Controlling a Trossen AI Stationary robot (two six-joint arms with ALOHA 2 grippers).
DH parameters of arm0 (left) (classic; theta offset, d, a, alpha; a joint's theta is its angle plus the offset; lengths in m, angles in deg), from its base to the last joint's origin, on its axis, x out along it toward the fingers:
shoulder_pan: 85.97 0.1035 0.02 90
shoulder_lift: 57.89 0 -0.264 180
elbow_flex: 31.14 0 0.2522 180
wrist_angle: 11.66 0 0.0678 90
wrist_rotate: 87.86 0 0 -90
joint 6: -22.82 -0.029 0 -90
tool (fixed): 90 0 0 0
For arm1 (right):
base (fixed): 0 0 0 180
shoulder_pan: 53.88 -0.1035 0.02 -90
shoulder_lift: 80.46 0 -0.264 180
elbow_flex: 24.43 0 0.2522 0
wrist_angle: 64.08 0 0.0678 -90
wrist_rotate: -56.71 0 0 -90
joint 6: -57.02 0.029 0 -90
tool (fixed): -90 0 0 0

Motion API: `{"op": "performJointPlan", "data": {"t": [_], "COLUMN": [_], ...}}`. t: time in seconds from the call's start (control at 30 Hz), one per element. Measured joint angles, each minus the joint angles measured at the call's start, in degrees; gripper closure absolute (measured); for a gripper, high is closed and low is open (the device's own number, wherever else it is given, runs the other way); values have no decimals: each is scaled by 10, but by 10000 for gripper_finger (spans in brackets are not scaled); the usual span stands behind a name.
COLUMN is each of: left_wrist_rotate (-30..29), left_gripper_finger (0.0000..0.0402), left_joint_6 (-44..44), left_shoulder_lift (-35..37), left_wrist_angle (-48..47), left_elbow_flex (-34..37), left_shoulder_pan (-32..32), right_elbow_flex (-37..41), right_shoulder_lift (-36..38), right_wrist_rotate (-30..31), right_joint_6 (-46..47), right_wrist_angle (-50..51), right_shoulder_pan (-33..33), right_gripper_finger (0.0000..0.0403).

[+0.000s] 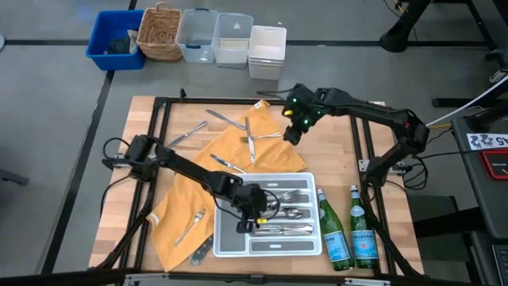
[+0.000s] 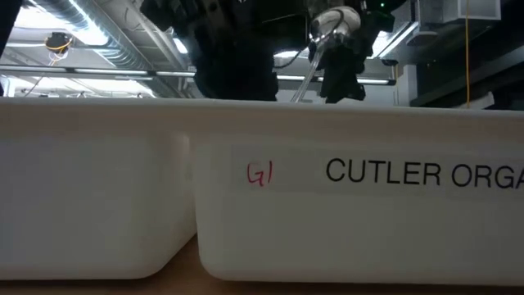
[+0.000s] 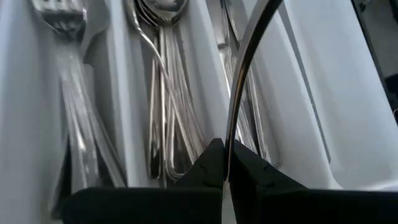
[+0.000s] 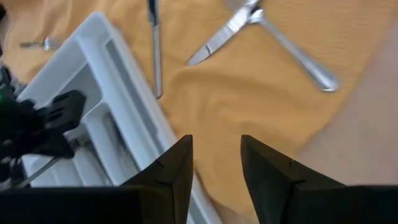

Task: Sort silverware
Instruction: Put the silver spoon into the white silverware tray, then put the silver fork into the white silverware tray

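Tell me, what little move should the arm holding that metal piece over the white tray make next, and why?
Probably lower and release. The left tool is shut on a slim silver utensil above the white tray, where forks and spoons already lie in separate slots. The right tool hangs open over the orange cloth.

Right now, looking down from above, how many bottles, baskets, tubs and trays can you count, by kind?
Green bottles: 2
Wicker basket: 1
Blue bin: 1
Clear tubs: 2
White tub: 1
White divided tray: 1
Total: 8
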Motion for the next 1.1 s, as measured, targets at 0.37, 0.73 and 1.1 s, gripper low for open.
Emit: {"op": "performJointPlan", "data": {"t": [0.37, 0.73, 1.1], "left_wrist_rotate": [-4, -3, 4], "left_gripper_finger": [367, 319, 341], "left_joint_6": [-35, 47, 200], "left_shoulder_lift": [-29, -2, 131], "left_wrist_angle": [8, -11, -152], "left_elbow_flex": [0, 0, 0], "left_shoulder_pan": [-7, 3, -7], "right_elbow_flex": [0, 0, 0], "right_shoulder_lift": [0, 0, 0], "right_wrist_rotate": [0, 2, 3], "right_joint_6": [0, 0, -3], "right_wrist_angle": [-1, -1, 15], "right_shoulder_pan": [-77, -102, -105], "right_gripper_finger": [267, 267, 267]}}
